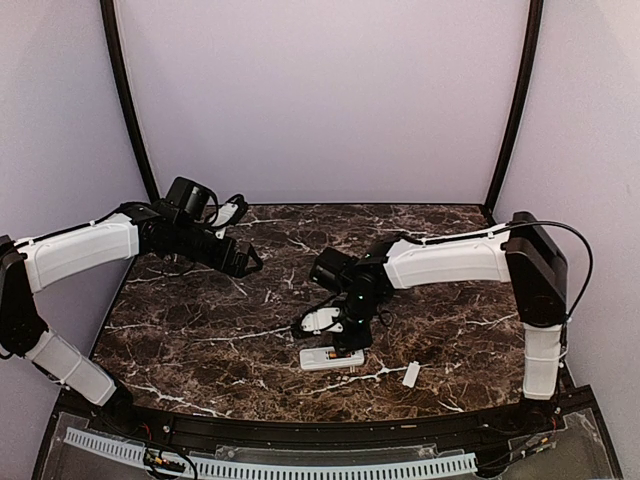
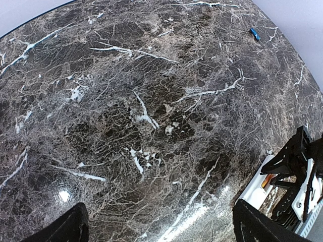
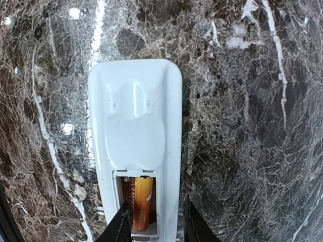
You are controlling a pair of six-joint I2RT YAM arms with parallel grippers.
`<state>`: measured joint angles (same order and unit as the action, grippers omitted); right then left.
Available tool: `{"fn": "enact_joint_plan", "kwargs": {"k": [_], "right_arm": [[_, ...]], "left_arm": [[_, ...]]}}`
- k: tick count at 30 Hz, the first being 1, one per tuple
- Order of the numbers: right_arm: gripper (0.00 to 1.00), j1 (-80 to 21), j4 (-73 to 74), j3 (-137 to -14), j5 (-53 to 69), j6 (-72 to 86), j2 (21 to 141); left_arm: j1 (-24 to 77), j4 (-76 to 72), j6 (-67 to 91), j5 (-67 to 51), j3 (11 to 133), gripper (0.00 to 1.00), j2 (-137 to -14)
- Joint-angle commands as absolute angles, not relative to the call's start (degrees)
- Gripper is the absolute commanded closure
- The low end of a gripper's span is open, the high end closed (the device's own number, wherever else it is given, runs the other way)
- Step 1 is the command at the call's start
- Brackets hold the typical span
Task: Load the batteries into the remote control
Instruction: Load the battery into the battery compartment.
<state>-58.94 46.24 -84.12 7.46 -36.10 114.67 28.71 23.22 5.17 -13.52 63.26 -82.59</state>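
Right under my right hand (image 3: 157, 224) sits the remote control (image 3: 135, 116), bay up, one battery (image 3: 142, 201) lying in it between the part-open fingers (image 3: 121, 227); left hand (image 2: 161, 227) hangs wide open, well apart.

battery (image 3: 142, 201) in remote (image 3: 135, 126); cover (image 1: 411, 374) right of remote

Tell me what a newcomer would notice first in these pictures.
The white remote control lies bay-up at the near middle of the dark marble table, with the right gripper directly above it. In the right wrist view, an orange battery sits in the open bay between the parted fingers. The left gripper hangs open over bare marble at the far left, and a small white cover piece lies right of the remote.
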Motion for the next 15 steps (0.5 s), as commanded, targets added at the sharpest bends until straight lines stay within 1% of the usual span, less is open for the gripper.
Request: {"fn": "enact_joint_plan", "kwargs": {"k": [1,6,8,11,15], "right_arm": [[0.68,-58.6,47.0,-84.9,7.5,-35.8,116.8],[0.70,-58.6,46.9,-84.8,6.7,-35.9,117.1],[0.75,-58.7,46.8,-84.9,6.4,-36.0,117.1],[0.87,-58.7,46.8,-85.2,6.4,-36.4,117.1],[0.88,-58.6,47.1,-85.8,5.8,-36.4,117.6]], "left_arm": [[28.3,24.2,4.8,-14.1,63.1,0.01,-81.3],[28.3,24.1,4.7,-14.2,63.1,0.01,-81.3],[28.3,24.2,4.7,-14.1,63.1,0.01,-81.3],[28.3,24.1,4.7,-14.1,63.1,0.01,-81.1],[28.3,24.1,4.6,-13.9,63.1,0.01,-81.0]]}}
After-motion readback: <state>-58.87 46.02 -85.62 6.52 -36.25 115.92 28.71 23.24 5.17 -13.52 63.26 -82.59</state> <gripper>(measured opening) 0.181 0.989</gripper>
